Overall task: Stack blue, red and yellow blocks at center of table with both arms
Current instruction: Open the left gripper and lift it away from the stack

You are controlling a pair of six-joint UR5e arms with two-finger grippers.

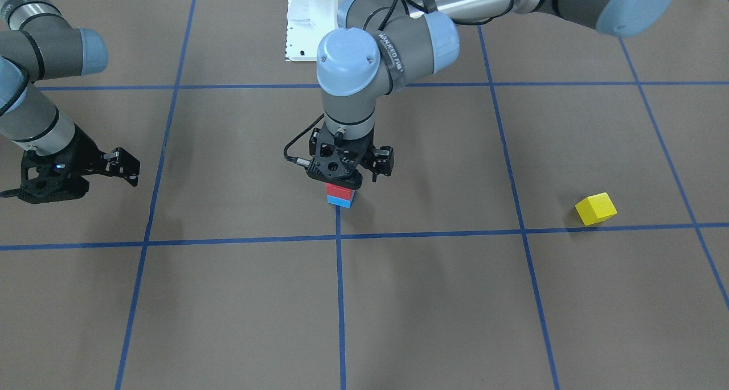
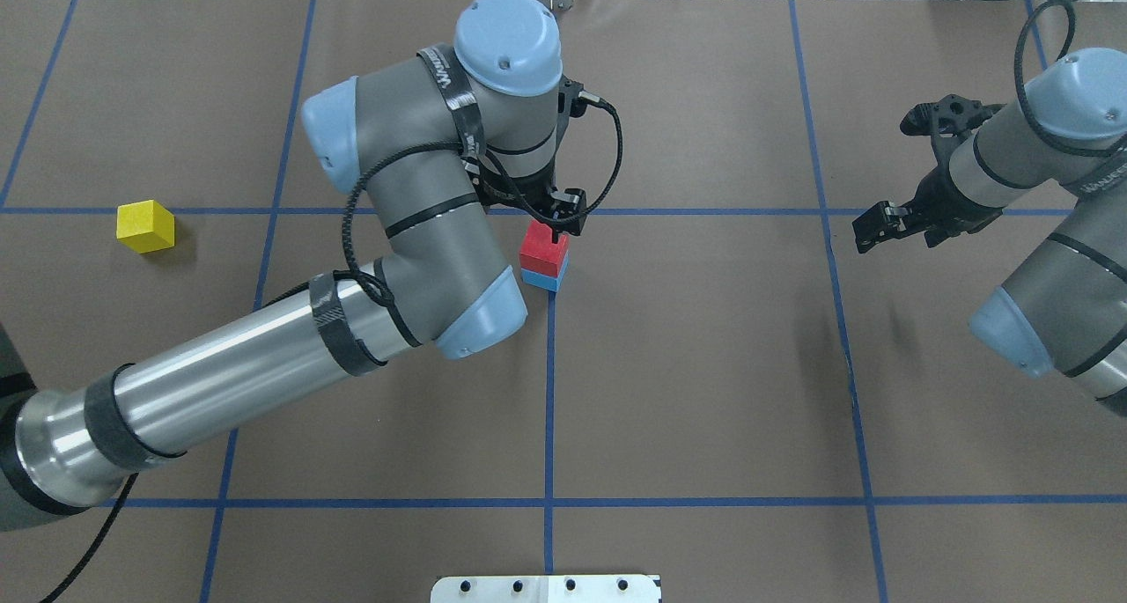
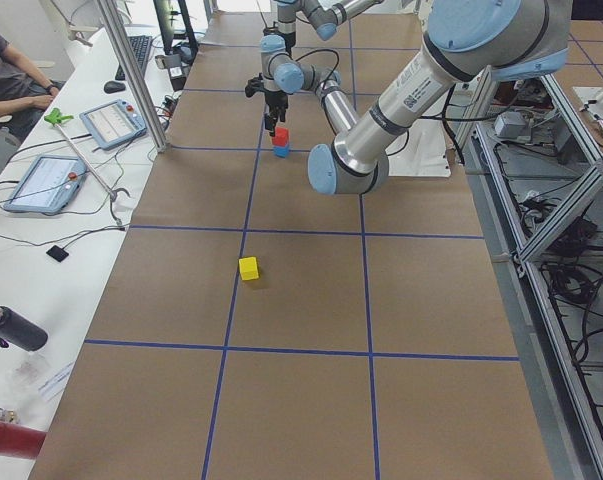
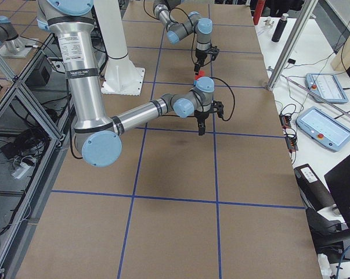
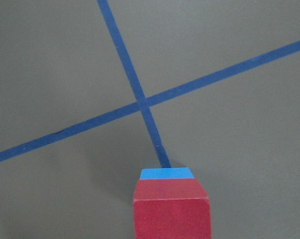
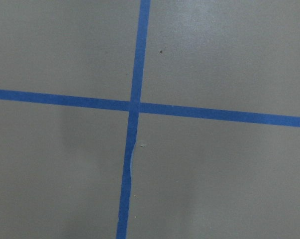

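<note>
One table (image 2: 704,365): brown-covered, wide, marked off in large squares.
Tape grid (image 2: 550,409): blue and thin, with one crossing near the middle of the table, just beyond the stack in the left wrist view.
Left arm (image 2: 264,365): stretched from the robot's left side to the table's middle, bent at the elbow, with the wrist turned straight down above the stack.
Right arm (image 2: 1057,260): off on the robot's right side, well apart from all three blocks, with the wrist turned straight down.
Left gripper (image 2: 556,226): pointing down, directly over the red block and touching or very near its top. Masked at the fingertips by its own body in the front view and barely seen from overhead, so cannot tell whether open or closed, but not gripping.
Right gripper (image 2: 867,229): hanging above bare paper near a tape crossing, with nothing held. Dark and small at the fingers, but open.
Yellow block (image 2: 146,226): alone on the robot's left side, flat on the paper, just beside a tape line, turned at an angle to the grid and well apart from the stack and both grippers.
Red block (image 2: 543,249): on top of the blue block, roughly squared with it, at the table's middle under the left gripper.
Blue block (image 2: 541,279): bottom of the stack, resting on the paper over a tape line just short of the central crossing, showing only as a thin band beneath the red.
</note>
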